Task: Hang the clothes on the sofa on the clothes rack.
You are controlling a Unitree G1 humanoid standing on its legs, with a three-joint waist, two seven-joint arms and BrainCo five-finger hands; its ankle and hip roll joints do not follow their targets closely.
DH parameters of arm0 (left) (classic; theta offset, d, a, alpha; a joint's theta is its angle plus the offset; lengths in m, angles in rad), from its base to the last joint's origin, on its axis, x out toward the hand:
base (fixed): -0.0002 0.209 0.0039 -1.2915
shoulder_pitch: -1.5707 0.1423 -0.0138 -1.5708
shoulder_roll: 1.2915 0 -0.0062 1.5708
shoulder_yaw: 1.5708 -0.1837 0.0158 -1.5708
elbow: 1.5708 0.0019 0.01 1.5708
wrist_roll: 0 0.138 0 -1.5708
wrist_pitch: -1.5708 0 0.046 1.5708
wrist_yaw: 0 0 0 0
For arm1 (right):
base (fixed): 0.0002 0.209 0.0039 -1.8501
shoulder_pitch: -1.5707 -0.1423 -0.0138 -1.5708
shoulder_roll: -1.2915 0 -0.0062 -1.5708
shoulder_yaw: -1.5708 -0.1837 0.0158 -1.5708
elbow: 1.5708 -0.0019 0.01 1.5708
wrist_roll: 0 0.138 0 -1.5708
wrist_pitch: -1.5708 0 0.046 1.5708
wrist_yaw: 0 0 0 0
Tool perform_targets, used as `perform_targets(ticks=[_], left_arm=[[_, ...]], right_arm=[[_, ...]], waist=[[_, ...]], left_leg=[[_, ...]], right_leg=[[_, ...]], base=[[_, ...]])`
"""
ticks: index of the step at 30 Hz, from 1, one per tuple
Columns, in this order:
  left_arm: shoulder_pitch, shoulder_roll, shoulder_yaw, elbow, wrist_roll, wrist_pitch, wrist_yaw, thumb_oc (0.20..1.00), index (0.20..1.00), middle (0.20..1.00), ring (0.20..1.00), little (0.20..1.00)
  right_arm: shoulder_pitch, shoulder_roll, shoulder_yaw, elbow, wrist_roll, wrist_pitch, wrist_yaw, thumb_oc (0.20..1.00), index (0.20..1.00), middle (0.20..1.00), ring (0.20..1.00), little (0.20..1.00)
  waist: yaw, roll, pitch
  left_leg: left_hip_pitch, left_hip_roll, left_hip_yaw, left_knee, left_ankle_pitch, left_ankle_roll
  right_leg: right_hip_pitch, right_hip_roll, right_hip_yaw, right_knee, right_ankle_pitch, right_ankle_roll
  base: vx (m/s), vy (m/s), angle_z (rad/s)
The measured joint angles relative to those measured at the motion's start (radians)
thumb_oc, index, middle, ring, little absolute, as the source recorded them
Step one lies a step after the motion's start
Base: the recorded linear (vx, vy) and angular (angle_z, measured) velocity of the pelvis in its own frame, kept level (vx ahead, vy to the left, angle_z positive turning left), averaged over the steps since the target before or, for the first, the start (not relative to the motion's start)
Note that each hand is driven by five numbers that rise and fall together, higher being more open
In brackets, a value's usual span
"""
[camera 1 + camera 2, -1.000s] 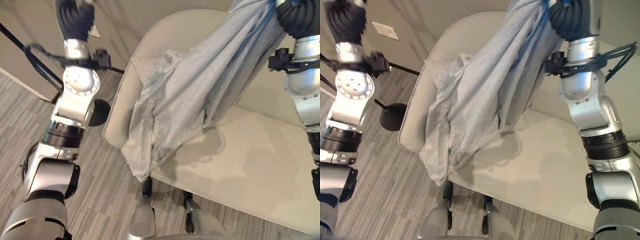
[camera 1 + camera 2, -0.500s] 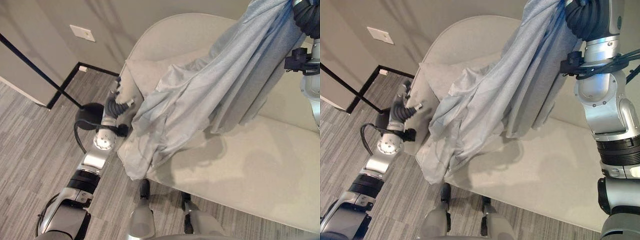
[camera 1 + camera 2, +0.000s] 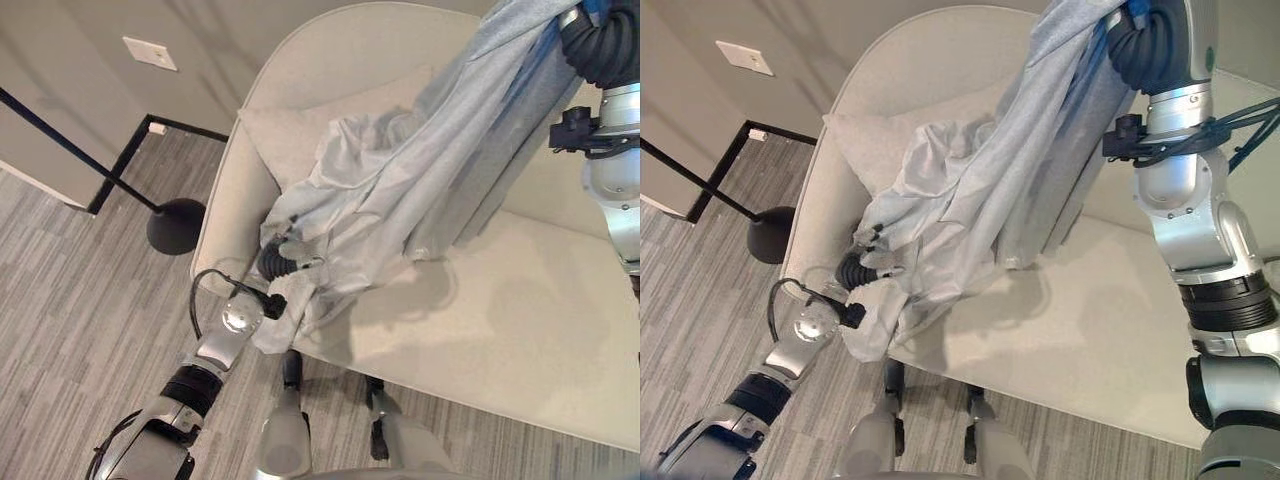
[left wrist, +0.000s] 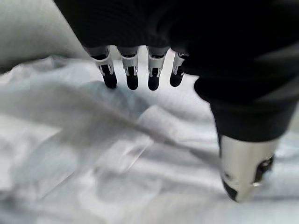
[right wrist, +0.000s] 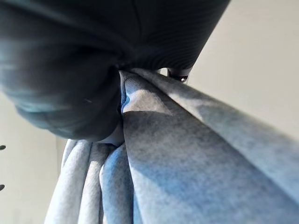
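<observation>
A light grey-blue garment [image 3: 400, 190] hangs from my raised right hand [image 3: 603, 45], whose fingers are shut on its bunched top [image 5: 154, 121]. The cloth slopes down across the cream sofa [image 3: 520, 330], and its lower end lies crumpled at the seat's front left corner. My left hand [image 3: 283, 262] rests at that low end, against the folds. In the left wrist view its fingers [image 4: 132, 74] are straight and its thumb [image 4: 240, 168] stands apart over the pale cloth [image 4: 93, 154], so it is open. A black rack pole with a round base [image 3: 176, 224] stands on the floor left of the sofa.
A cream cushion [image 3: 290, 140] leans in the sofa's back left corner, partly under the garment. Grey striped carpet [image 3: 70, 300] lies to the left and in front. A wall with a white outlet plate [image 3: 150, 53] rises behind the rack base.
My left hand has swung from beside the sofa's left arm onto the garment's lower end at the seat's front corner. The right hand still holds the garment high.
</observation>
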Motion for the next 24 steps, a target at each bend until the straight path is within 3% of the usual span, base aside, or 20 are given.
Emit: perform_targets(ticks=[8, 14, 21, 23, 24], left_arm=[[-0.129, -0.041, -0.121, 0.093, 0.152, 0.008, 0.038, 1.000, 1.000, 1.000, 1.000, 1.000], [-0.176, -0.053, -0.132, 0.126, 0.232, 0.009, 0.088, 1.000, 1.000, 1.000, 1.000, 1.000], [-0.090, 0.090, 0.032, -0.162, 0.264, 0.003, 0.142, 1.000, 1.000, 1.000, 1.000, 1.000], [-0.098, 0.101, 0.043, -0.163, 0.270, -0.001, 0.157, 1.000, 1.000, 1.000, 1.000, 1.000], [-0.034, 0.132, 0.094, -0.289, 0.278, 0.004, 0.149, 1.000, 1.000, 1.000, 1.000, 1.000]], right_arm=[[-0.021, 0.015, 0.015, 0.006, 0.005, -0.001, -0.023, 0.200, 0.200, 0.200, 0.200, 0.200], [-0.059, 0.019, 0.072, 0.006, 0.010, -0.003, -0.043, 0.200, 0.200, 0.200, 0.200, 0.200], [-0.057, 0.016, 0.004, 0.005, 0.009, 0.000, -0.045, 0.200, 0.200, 0.200, 0.200, 0.200], [-0.058, 0.015, -0.007, 0.005, 0.009, 0.001, -0.056, 0.200, 0.200, 0.200, 0.200, 0.200], [-0.036, 0.012, -0.030, -0.013, 0.001, -0.005, -0.056, 0.200, 0.200, 0.200, 0.200, 0.200]], waist=[[-0.003, 0.016, 0.013], [-0.003, 0.029, 0.045], [0.007, 0.044, 0.091], [0.017, 0.050, 0.091], [0.033, 0.048, 0.097]], left_leg=[[-0.021, 0.000, 0.020, 0.000, 0.000, 0.000], [-0.022, 0.007, 0.021, 0.000, 0.000, 0.000], [-0.022, 0.017, 0.022, 0.000, 0.000, 0.000], [-0.022, 0.016, 0.022, 0.000, 0.000, 0.000], [-0.022, 0.015, 0.021, 0.000, -0.001, -0.001]], right_leg=[[-0.030, 0.001, 0.018, 0.000, 0.005, 0.003], [-0.033, 0.008, 0.019, 0.000, 0.005, 0.002], [-0.034, 0.017, 0.018, 0.000, 0.013, -0.009], [-0.033, 0.016, 0.018, 0.000, 0.013, -0.009], [-0.032, 0.016, 0.018, 0.000, 0.013, -0.009]], base=[[-0.02, -0.009, -0.06], [0.00, 0.000, 0.00], [0.00, 0.000, 0.00], [0.00, 0.000, 0.00], [0.03, 0.001, -0.01]])
